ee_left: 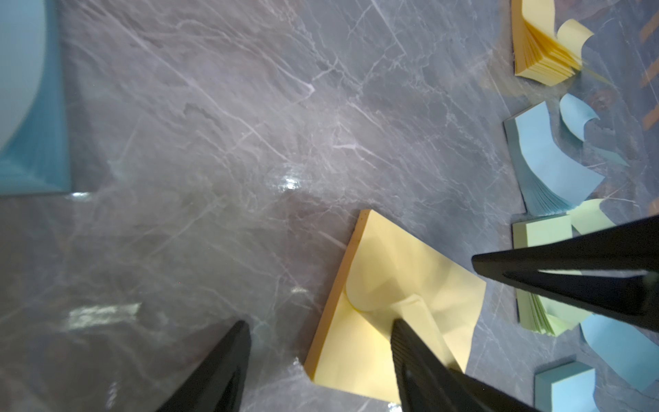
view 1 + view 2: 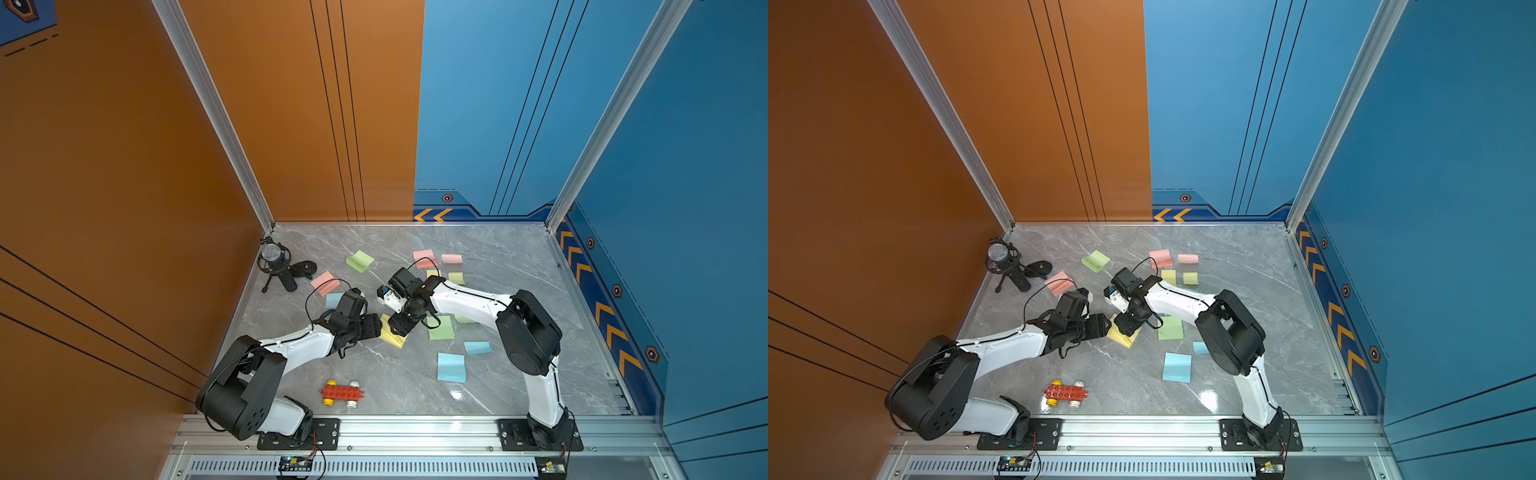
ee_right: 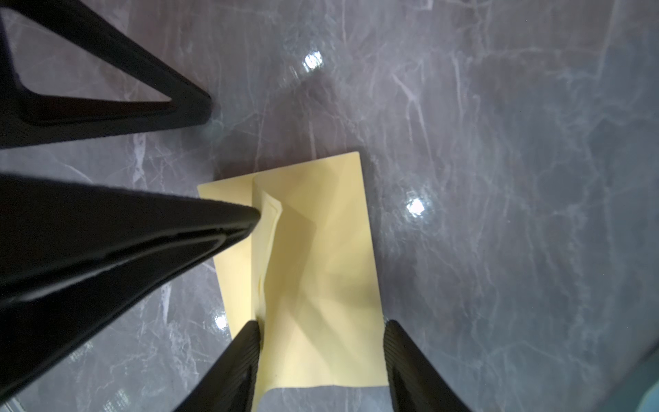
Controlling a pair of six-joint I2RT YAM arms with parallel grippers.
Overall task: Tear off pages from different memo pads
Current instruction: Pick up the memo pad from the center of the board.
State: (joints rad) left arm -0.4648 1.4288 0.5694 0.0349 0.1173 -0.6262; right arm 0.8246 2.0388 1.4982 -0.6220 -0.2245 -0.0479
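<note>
Left arm (image 2: 299,345), right arm (image 2: 469,299) angled inward, nearly meeting; left gripper (image 1: 319,323), right gripper (image 3: 321,323) down, jaws parted.

White links (image 2: 303,345), black joints (image 2: 245,390), thin black cables (image 2: 424,258)

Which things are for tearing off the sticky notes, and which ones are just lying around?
For the job:
yellow pad
curled yellow page on top of it
green pad
pink pad
blue pad

Just lying about:
toy car
microphone
</note>
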